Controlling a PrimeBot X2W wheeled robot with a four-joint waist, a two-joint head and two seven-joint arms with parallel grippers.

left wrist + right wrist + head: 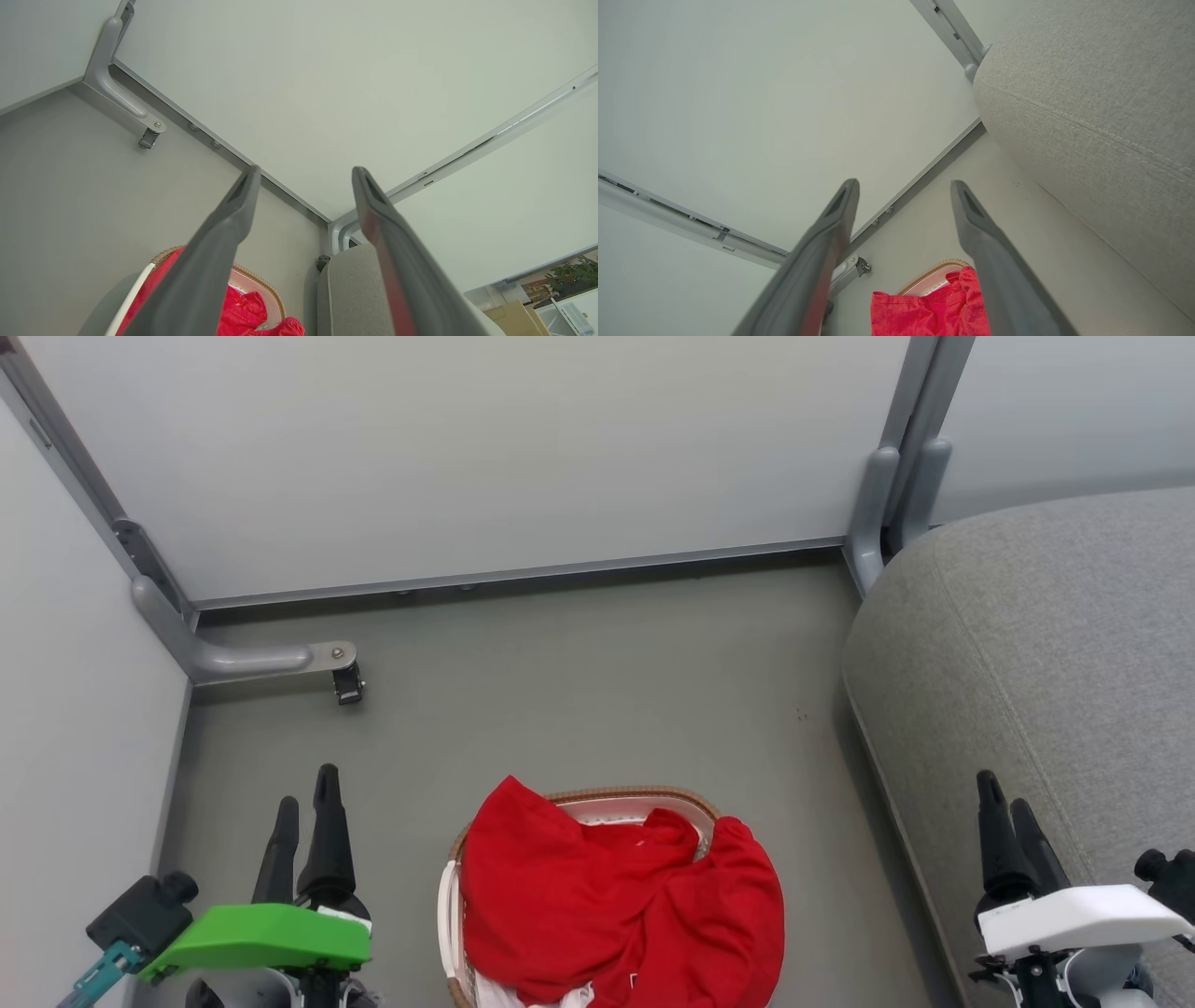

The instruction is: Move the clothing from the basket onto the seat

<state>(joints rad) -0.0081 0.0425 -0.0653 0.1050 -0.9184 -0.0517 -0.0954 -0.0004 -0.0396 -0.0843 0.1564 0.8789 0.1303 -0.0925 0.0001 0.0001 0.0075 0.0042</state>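
The plain grey-green floor [579, 691] carries a small cream plastic basket with a brown woven-look rim [616, 795]. A large light-grey fabric seat [1046, 644] stands to its right, not touching it, and a grey metal partition foot [243, 660] rests at the far left

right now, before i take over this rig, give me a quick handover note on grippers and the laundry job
Left gripper: open, empty, left of the basket.
Right gripper: open, empty, by the seat's edge.
Clothing: red heap in the basket, spilling over its rim; none on the seat's visible part.
Done: nothing moved yet.
Left: grasp the clothing, lift it out, lay it on the seat to the right.
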